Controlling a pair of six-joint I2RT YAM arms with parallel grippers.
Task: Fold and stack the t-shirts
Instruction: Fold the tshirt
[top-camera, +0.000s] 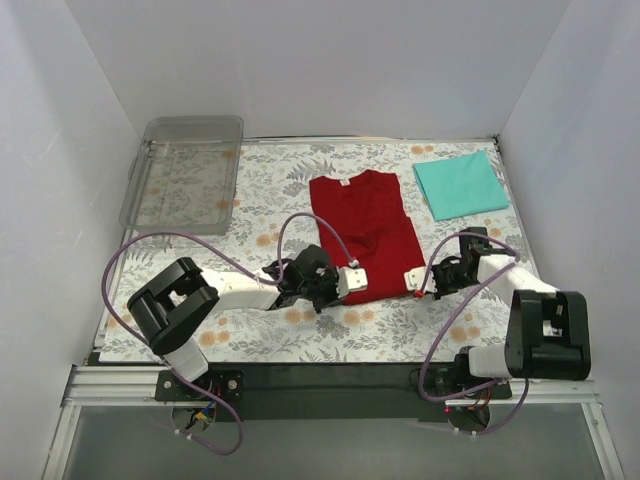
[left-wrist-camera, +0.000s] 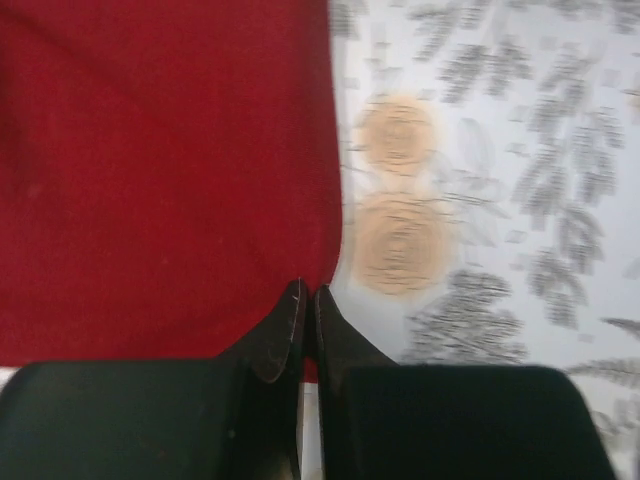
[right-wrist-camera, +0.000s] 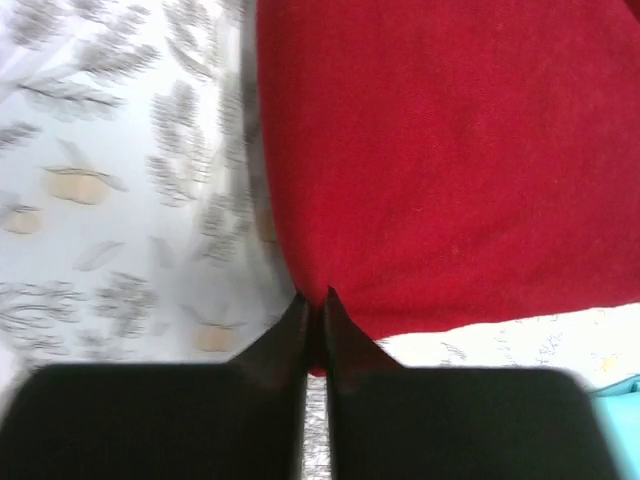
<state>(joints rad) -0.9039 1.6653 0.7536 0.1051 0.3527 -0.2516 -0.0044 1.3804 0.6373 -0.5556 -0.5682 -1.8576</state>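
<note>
I have the left gripper (left-wrist-camera: 305, 293) clenched on the red shirt (left-wrist-camera: 150, 170) corner, with cloth spreading ahead and left. The right gripper (right-wrist-camera: 314, 298) pinches the other corner, with cloth ahead and right.

Left gripper (top-camera: 354, 282) and right gripper (top-camera: 414, 281) pinched closed, arms low.

Plain white walls (top-camera: 320, 60) enclose the table's floral-patterned mat (top-camera: 270, 190).
</note>
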